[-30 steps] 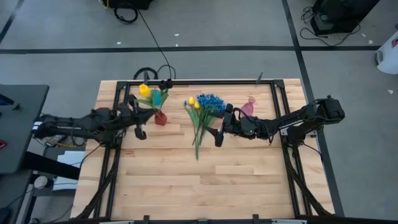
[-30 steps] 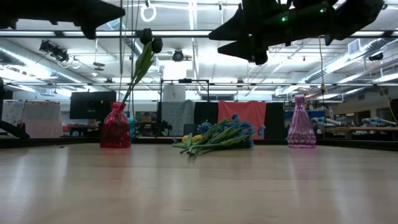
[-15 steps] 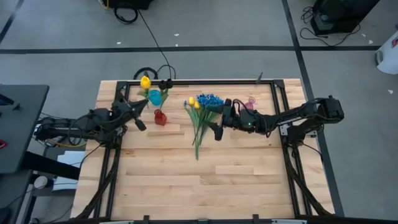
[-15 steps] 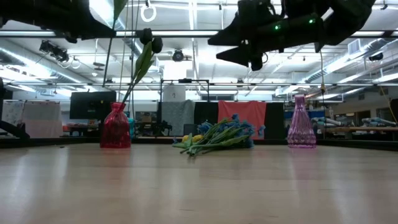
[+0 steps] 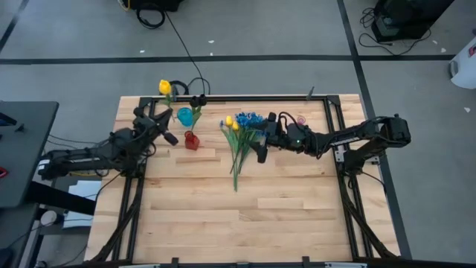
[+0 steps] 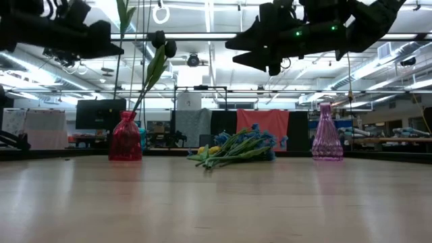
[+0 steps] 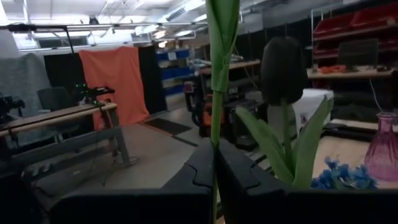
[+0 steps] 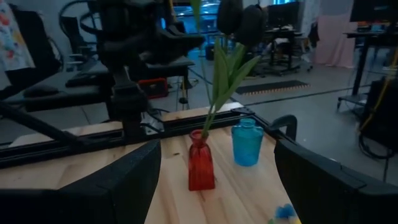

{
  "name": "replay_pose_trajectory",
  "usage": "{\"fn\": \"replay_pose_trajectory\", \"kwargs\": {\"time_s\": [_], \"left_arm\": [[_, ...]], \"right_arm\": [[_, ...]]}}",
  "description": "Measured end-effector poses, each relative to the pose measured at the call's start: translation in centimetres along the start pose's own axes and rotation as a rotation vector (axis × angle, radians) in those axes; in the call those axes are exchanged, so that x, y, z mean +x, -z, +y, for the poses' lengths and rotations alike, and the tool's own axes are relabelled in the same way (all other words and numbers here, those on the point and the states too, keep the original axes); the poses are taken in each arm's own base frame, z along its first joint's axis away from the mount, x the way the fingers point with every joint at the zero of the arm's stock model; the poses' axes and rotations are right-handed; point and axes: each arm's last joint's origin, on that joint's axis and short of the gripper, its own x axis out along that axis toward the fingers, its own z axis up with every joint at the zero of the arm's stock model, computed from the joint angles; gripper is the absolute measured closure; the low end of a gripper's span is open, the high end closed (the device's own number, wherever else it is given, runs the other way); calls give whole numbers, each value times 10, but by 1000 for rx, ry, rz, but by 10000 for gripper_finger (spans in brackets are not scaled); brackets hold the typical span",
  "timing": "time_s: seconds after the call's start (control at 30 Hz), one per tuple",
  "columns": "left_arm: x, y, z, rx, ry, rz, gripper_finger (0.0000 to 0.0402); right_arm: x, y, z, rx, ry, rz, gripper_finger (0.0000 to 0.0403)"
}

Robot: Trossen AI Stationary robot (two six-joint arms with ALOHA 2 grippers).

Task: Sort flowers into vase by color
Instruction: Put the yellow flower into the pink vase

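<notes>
The left gripper (image 5: 165,128) is up in the air near the table's 10 o'clock corner, and its two fingers are pinched tight on the thin green stem of a yellow tulip (image 5: 163,87). The bloom pokes out past the far edge of the table. Just beside it stand the blue vase (image 5: 184,116) and the red vase (image 5: 192,141), which already has dark tulips (image 8: 239,22) in it.

The flower is very light and the stem is bendy — it will wobble and droop if held far from the middle. Holding low on the stem looks best, so the bottom end can slide straight down into a vase's small mouth. Squeezing the soft petals would crush them.

The other flowers (image 5: 242,138) lie in a heap at the middle of the table, toward 12 o'clock — blue blossoms and yellow tulips, stems tangled together. The right gripper (image 5: 261,152) hangs over that heap with its fingers spread wide, holding nothing. The pink vase (image 6: 327,141) waits near 2 o'clock, and I think it is empty.
</notes>
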Motion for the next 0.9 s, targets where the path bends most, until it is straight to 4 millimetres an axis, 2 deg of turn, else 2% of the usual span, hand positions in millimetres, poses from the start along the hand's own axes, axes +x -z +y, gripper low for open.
{"fn": "replay_pose_trajectory", "kwargs": {"time_s": [0.1,0.27,0.57,0.8,0.9], "left_arm": [[0,5,0,-25,6,-15,392],[-1,-4,-5,-61,147,-39,392],[-11,-6,-17,-30,308,69,392],[-23,-1,-31,-104,622,156,392],[-25,1,-38,-159,689,162,392]], "right_arm": [[-1,0,4,3,-17,3,81],[-2,5,11,20,-33,43,81],[-5,4,20,66,-30,53,96],[-5,-6,35,57,-47,113,123],[-3,-11,44,58,-68,97,130]]}}
